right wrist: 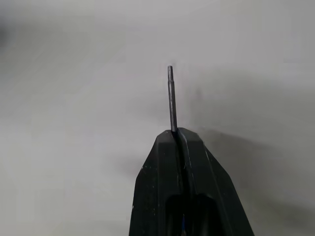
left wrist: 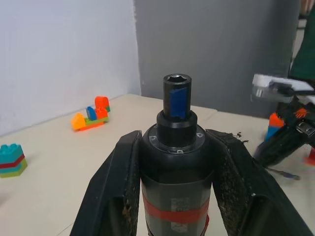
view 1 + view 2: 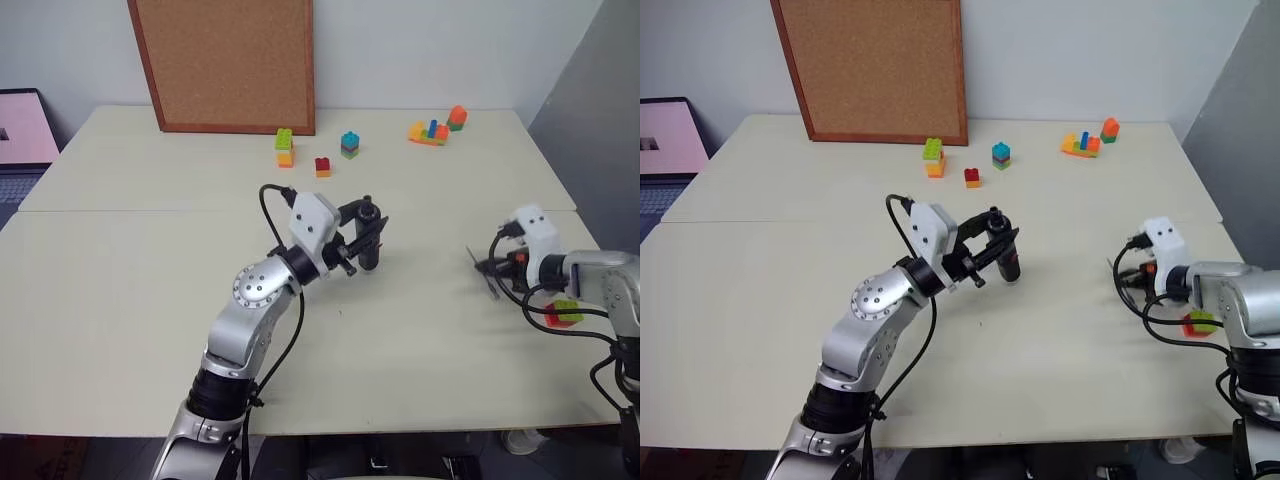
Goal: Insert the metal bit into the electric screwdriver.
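The metal bit (image 1: pixel 171 98) juts from the right gripper (image 1: pixel 178 135), pinched between its closed fingers, well right of the electric screwdriver (image 2: pixel 176 162). The left gripper (image 3: pixel 366 237) clamps the screwdriver's body, held above the table (image 3: pixel 140 290).

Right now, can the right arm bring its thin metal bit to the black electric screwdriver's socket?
Probably yes: bare table separates the bit from the open socket, which faces up.

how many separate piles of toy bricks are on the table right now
7: a green-and-orange stack, a small red one and a teal stack before the corkboard; an orange cluster; an orange-and-green stack; two beside the right arm.
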You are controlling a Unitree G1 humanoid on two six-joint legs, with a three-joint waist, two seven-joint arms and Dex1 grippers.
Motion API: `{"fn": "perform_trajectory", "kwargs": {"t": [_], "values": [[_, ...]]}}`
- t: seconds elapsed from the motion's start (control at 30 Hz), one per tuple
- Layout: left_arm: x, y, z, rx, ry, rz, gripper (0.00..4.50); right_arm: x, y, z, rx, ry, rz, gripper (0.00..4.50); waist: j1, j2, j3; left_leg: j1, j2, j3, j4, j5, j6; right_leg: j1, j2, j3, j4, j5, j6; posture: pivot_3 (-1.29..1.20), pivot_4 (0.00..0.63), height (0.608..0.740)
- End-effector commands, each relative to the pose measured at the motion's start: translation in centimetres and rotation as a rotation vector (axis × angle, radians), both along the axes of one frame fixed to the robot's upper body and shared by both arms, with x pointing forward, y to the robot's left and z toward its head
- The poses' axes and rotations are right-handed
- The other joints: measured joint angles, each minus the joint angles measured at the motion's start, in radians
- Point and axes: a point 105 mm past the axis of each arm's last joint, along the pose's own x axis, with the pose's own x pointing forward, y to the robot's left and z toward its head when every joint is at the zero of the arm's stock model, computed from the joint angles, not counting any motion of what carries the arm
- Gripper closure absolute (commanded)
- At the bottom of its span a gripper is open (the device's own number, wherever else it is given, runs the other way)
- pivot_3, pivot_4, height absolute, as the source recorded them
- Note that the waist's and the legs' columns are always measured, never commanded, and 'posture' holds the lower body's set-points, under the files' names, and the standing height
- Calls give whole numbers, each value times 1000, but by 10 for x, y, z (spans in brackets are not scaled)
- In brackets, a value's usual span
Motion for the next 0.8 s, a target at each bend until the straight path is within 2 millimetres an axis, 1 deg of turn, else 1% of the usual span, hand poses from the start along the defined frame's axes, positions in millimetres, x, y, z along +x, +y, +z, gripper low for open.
{"fn": "perform_trajectory", "kwargs": {"t": [0.03, 0.13, 0.23, 0.33, 0.43, 0.53, 0.63, 0.7, 0.8], "values": [[-7, 3, 29, -53, -41, -55, 2849, -5, 16, 26, 23, -168, 47, 4500, 1, 0, 0, 0, 0, 0, 0, 0, 0, 0, 0, 0, 0, 0, 0, 0, 150, 740], [-7, 8, 27, -20, -3, -104, 2850, -11, 31, 34, 51, -259, 93, 4500, 1, 0, 0, -1, 0, -1, 0, 0, 0, -1, 0, 0, 0, 0, 0, 0, 150, 740], [-10, 9, 26, 21, 17, -158, 2850, -12, 40, 42, 87, -347, 104, 4500, 0, 0, 0, -2, 1, -1, 0, 0, 0, -2, -1, 1, 0, 0, 0, 0, 150, 740], [-18, 6, 26, 95, -1, -238, 2850, -15, 47, 57, 150, -444, 116, 4500, 1, 0, 0, -2, 0, -1, 0, 0, 0, -2, -1, 0, 1, 0, 0, 0, 150, 740], [-18, 7, 26, 136, -12, -260, 2850, -18, 53, 73, 214, -531, 132, 4500, 1, 0, 0, -2, 0, -1, 0, 0, 0, -2, -1, 0, 1, 0, 0, 0, 150, 740], [-15, 10, 19, 159, -4, -251, 2850, -22, 63, 93, 307, -620, 146, 4500, 0, 1, 0, -2, 0, -1, 0, 0, 0, -2, -1, 0, 1, 0, 0, 0, 150, 740], [-12, 8, 6, 190, -2, -238, 2850, -30, 77, 112, 388, -693, 188, 4500, -1, 1, 0, -2, 1, -2, 0, 0, 0, -2, -1, 1, 1, 0, 0, 0, 150, 740], [-11, 8, 1, 195, 1, -232, 2850, -33, 82, 120, 433, -738, 198, 4500, 0, 1, 0, -1, 1, -2, 0, 0, 0, -2, -1, 0, 1, 0, 0, 0, 150, 740], [-10, 6, -4, 195, 12, -226, 2850, -37, 88, 124, 478, -750, 228, 4500, 1, 1, 0, -1, 1, -2, 0, 0, 0, -2, -1, 0, 2, 0, 0, 0, 150, 740]]}}
